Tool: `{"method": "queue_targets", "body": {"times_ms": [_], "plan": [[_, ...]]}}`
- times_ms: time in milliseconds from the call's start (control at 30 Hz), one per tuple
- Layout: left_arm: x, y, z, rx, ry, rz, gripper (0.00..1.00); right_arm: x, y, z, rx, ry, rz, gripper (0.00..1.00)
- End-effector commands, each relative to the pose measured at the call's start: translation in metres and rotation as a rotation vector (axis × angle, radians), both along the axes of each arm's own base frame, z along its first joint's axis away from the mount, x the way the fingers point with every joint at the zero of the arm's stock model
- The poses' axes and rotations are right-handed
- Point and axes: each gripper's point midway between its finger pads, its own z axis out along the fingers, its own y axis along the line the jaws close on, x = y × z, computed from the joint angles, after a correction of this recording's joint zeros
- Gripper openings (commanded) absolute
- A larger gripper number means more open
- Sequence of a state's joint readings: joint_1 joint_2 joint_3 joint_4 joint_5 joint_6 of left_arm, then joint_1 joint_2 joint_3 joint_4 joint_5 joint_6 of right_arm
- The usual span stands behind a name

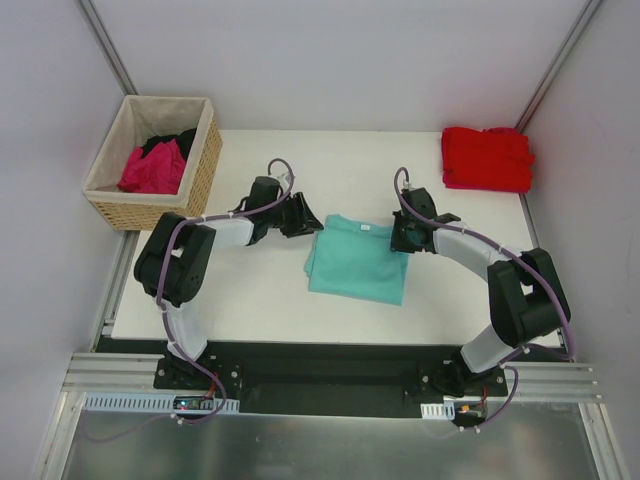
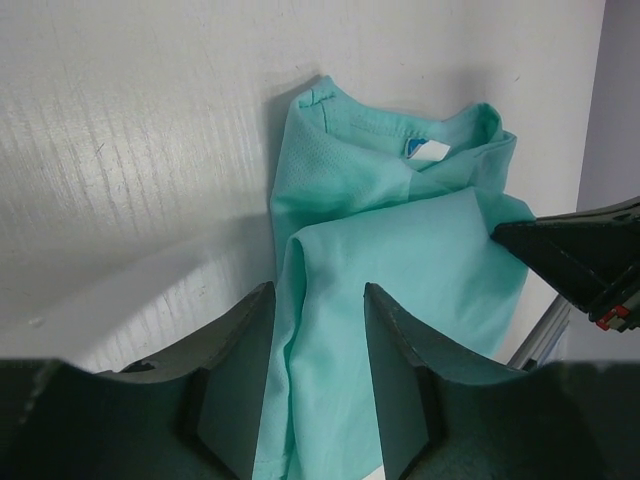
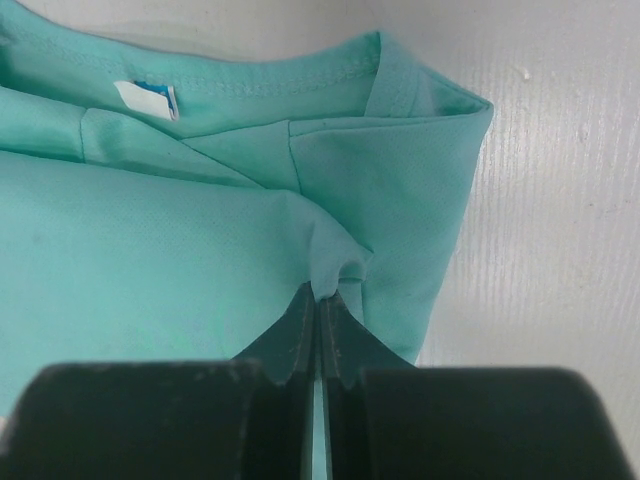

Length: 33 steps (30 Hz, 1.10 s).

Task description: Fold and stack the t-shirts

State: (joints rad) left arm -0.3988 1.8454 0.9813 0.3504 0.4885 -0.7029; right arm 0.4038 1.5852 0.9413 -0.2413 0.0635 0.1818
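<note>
Over at the far left, the woven basket point(image 1: 205, 170) has a magenta t-shirt point(image 1: 152, 170) and a black t-shirt point(image 1: 182, 140) bunched up in it, so plenty left to do. The step in hand looks like getting both collar-end corners of the teal t-shirt point(image 1: 355, 262) gripped for the next fold. To do that well, I'd want the left gripper point(image 1: 303, 217) to bite every layer at its edge, not just the top flap. It should also bite level with the other side's pinch, so the cloth lifts evenly instead of skewing. The right gripper point(image 1: 404, 237) only has a small pucker, so a slow lift seems wise or it could slip out. The folded red t-shirt point(image 1: 487, 158) at the far right corner of the table point(image 1: 250, 300) is presumably where the stack goes.

Positions, same order: the left jaws stand apart, and in the left wrist view the shirt's folded left edge runs up into the gap between them. Can't tell if the pads are touching fabric. The shirt lies flat mid-table, folded narrow, with its white neck label point(image 1: 365, 228) at the far end. The right jaws are pressed together on a pinch of teal cloth at the shirt's right edge, just short of the shoulder corner. The red one is well apart from both grippers.
</note>
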Motion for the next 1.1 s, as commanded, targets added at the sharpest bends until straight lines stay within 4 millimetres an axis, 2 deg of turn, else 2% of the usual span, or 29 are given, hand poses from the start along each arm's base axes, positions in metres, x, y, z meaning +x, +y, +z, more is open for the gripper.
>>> {"method": "queue_targets", "body": {"times_ms": [0,467,567,733,867,1067], "plan": [[0.017,-0.010,0.017,-0.033,-0.053,-0.011,0.39,0.004,0.006,0.013,0.024,-0.042,0.010,0.01],[0.020,-0.025,0.001,-0.067,-0.028,-0.029,0.29,0.003,0.004,0.014,0.018,-0.046,0.007,0.01],[0.019,-0.030,-0.002,-0.076,-0.024,-0.037,0.23,0.002,0.002,0.013,0.012,-0.043,0.004,0.01],[0.019,-0.037,-0.002,-0.095,-0.019,-0.050,0.00,0.000,0.001,0.012,0.004,-0.040,0.001,0.01],[0.017,-0.042,0.010,-0.113,-0.034,-0.063,0.00,0.000,-0.004,0.016,-0.009,-0.051,-0.009,0.01],[0.015,-0.045,0.046,-0.151,-0.086,-0.074,0.00,-0.002,-0.015,0.034,-0.040,-0.095,-0.040,0.01]]}}
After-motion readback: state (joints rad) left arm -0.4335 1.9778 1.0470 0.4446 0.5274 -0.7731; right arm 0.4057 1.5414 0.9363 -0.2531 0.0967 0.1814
